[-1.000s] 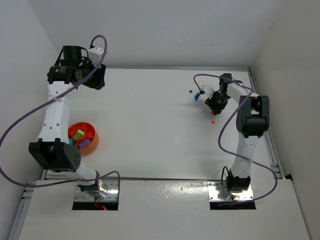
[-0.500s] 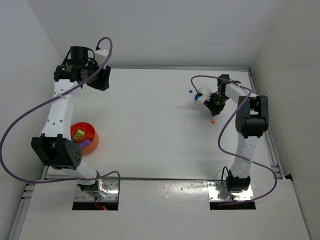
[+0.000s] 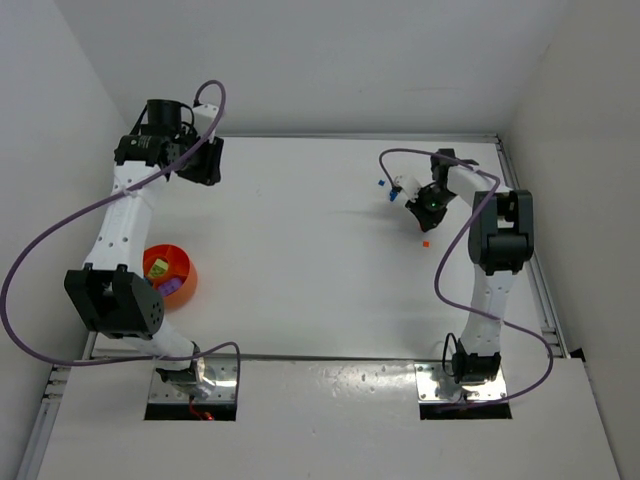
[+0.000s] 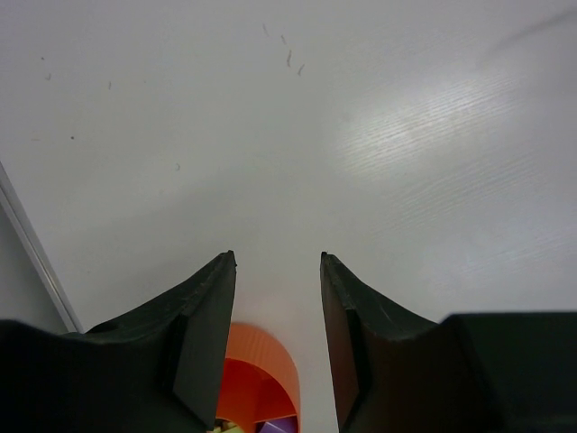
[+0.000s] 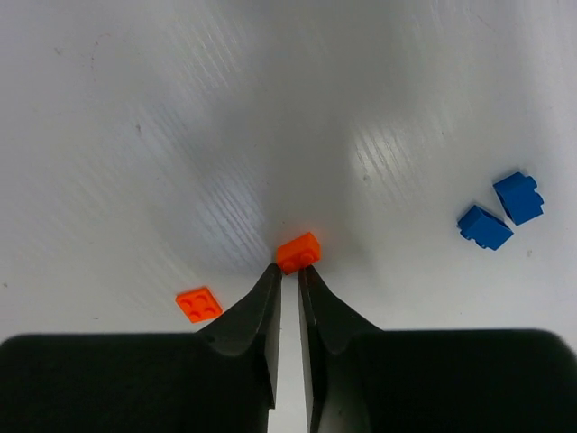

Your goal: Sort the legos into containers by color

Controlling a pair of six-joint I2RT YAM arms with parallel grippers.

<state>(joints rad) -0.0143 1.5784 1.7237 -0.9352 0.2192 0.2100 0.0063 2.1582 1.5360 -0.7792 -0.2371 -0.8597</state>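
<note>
One orange brick lies at the right end effector.

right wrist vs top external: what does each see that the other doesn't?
Only right wrist: right gripper tips nearly together at an orange brick, with a flat orange piece nearby. Only top external: orange bowl holding legos, left arm. Both: two blue bricks; top shows just one orange speck, unclear which.
</note>
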